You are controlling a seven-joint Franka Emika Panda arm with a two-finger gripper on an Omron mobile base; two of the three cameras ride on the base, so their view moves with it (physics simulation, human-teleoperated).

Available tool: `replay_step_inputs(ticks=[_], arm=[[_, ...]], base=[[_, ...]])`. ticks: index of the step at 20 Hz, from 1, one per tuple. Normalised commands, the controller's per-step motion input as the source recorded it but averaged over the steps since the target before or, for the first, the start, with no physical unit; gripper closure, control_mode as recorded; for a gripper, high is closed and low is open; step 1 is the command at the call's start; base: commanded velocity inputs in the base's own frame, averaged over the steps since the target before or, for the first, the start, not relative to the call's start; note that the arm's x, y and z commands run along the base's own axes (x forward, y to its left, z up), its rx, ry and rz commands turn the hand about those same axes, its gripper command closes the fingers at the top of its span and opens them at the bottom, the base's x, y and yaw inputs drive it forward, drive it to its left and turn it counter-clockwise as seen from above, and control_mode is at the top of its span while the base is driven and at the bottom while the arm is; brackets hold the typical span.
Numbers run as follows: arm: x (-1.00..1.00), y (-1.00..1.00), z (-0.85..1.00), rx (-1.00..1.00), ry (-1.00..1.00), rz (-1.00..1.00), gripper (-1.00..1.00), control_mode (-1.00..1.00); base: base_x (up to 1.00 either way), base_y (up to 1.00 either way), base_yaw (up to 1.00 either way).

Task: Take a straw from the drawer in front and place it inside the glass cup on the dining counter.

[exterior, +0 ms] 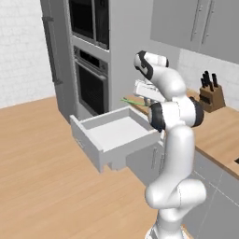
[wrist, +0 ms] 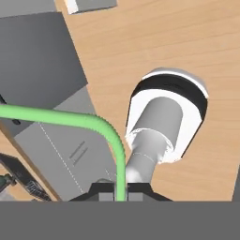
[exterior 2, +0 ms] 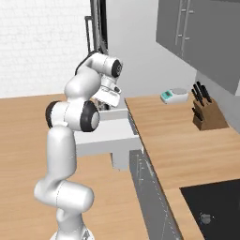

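Note:
My gripper (wrist: 121, 191) is shut on the straw (wrist: 70, 119), a thin bright green stick that rises from between the fingertips and bends off to the left in the hand view. In the left base view the straw (exterior: 132, 100) sticks out leftward from the hand, above the back right corner of the drawer (exterior: 116, 133). The drawer stands pulled open, light grey with a pale bare interior. From the right, the hand (exterior 2: 109, 95) hangs over the drawer (exterior 2: 110, 136) beside the counter's end. The glass cup and the dining counter are out of view.
Black-glass oven doors (exterior: 91, 84) stand behind the drawer. A wooden counter with grey cabinets (exterior 2: 173, 140) runs to the right and carries a knife block (exterior 2: 208, 115), a small scale (exterior 2: 171, 96) and a dark inset panel (exterior 2: 215, 206). Open wooden floor (exterior: 42, 172) lies to the left.

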Motion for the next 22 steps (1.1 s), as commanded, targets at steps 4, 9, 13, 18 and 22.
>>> replay_step_inputs(ticks=[4,9,13,18,22], arm=[[0.0,0.0,0.0,0.0,0.0,0.0,1.0,1.0],[0.0,0.0,0.0,0.0,0.0,0.0,1.0,1.0],[0.0,0.0,0.0,0.0,0.0,0.0,1.0,1.0],[0.0,0.0,0.0,0.0,0.0,0.0,1.0,1.0],[0.0,0.0,0.0,0.0,0.0,0.0,1.0,1.0]], base=[[-0.89,1.0,-0.02],[-0.66,0.97,-0.01],[-0.08,0.7,0.0],[0.61,0.75,0.0],[1.0,0.69,0.02]])
